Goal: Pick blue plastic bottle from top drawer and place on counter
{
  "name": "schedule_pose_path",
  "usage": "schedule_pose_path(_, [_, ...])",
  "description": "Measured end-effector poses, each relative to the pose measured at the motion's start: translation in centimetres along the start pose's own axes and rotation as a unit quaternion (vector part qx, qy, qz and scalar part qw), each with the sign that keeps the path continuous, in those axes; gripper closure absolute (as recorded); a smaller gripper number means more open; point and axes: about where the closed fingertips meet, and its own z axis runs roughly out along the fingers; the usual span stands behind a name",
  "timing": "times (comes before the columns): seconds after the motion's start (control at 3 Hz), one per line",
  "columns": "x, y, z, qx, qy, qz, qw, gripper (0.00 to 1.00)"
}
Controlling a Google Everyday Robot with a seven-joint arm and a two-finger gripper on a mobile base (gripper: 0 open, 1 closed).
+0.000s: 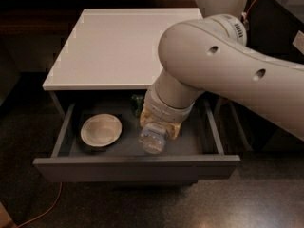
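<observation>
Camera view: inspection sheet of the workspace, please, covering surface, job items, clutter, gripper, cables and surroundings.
Surface: counter, white, nothing seen on it.
Job's things: top drawer pulled open; blue plastic bottle inside it, tilted, not on the counter.
Clutter: pale bowl at drawer's left; green can at its back.
Grippers: gripper down in the drawer at the bottle, largely hidden under the wrist.
Cables: orange cable on floor, lower left.
Surroundings: dark floor; dark wooden surface behind.
</observation>
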Motion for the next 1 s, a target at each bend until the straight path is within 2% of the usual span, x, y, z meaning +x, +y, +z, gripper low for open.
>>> schedule_pose_path(0.33, [0.1, -1.4, -2.2, -0.002, 0.009, -0.018, 0.9998, 1.00])
schedule_pose_path(0.67, [1.8, -2.6, -3.3, -0.004, 0.010, -0.033, 0.9994, 1.00])
schedule_pose_path(1.0, [4.8, -4.0, -4.1, -0.001, 0.009, -0.043, 0.9990, 1.00])
